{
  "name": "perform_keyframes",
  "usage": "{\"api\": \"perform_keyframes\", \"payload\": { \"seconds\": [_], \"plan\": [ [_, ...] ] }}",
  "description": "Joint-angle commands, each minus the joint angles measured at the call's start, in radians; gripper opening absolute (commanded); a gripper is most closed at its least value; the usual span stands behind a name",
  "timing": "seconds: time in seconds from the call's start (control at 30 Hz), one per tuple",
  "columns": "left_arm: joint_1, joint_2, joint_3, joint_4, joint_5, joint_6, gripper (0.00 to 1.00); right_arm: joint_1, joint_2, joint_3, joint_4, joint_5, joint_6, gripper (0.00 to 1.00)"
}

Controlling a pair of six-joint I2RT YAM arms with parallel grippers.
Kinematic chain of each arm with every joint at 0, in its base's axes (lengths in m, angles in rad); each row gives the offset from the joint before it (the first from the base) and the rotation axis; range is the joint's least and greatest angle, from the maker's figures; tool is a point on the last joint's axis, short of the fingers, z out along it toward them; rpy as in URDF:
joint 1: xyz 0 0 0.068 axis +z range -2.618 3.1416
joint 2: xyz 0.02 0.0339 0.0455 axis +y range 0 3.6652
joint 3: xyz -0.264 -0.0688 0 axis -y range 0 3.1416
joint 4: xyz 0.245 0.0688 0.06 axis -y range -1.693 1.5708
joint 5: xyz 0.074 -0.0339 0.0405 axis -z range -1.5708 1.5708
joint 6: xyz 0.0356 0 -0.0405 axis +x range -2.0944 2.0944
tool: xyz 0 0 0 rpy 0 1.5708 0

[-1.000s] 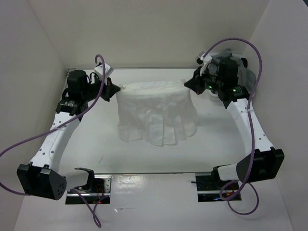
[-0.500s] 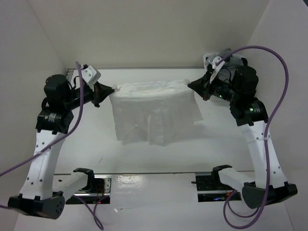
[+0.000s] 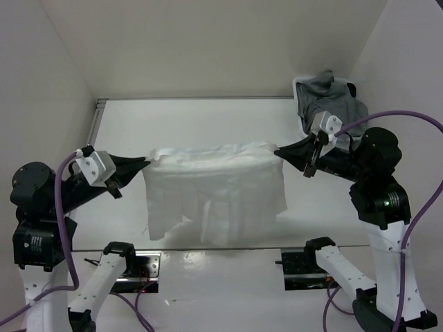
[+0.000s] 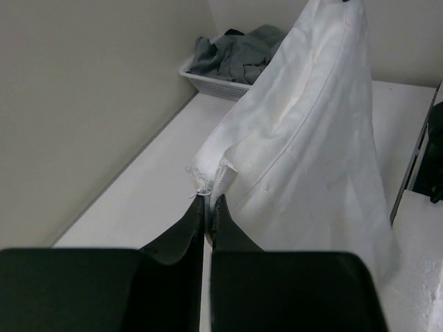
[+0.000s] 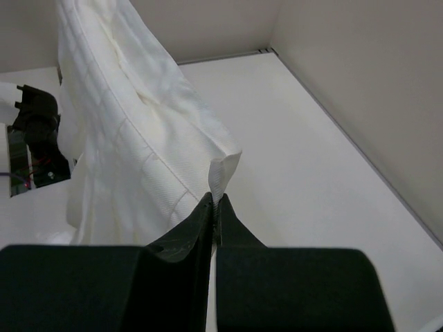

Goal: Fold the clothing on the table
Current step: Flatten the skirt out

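Smooth white table (image 3: 208, 121), thin pleated white skirt (image 3: 214, 187) hanging, uneven hem

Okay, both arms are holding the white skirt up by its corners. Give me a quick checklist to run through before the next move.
1. Grip of left jaws on one top corner of the white pleated thin-fabric skirt: ok, pinched shut.
2. Grip of right jaws on the opposite top corner: ok, pinched shut.
3. Top edge spread between the arms: ok.
4. Hem hanging even: not ok, it steps raggedly.
5. Hem clear of the flat white tabletop: cannot tell.
6. Small plastic bin of grey garments apart from the skirt: ok.
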Motion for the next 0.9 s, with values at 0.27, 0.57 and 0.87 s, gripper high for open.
{"api": "perform_keyframes", "payload": {
  "seconds": [0.27, 0.57, 0.87],
  "plan": [
    [-0.001, 0.094, -0.295, 0.044, -0.075, 0.09, 0.02, 0.001, 0.207, -0.204, 0.012, 0.101, -0.067, 0.01],
    [-0.01, 0.408, -0.362, 0.241, -0.215, 0.109, 0.04, 0.073, 0.554, -0.22, 0.199, 0.287, -0.085, 0.01],
    [0.091, 0.917, -0.193, 0.33, -0.179, 0.078, 0.38, 0.073, 0.928, -0.059, 0.261, 0.391, -0.094, 0.01]
  ]
}}
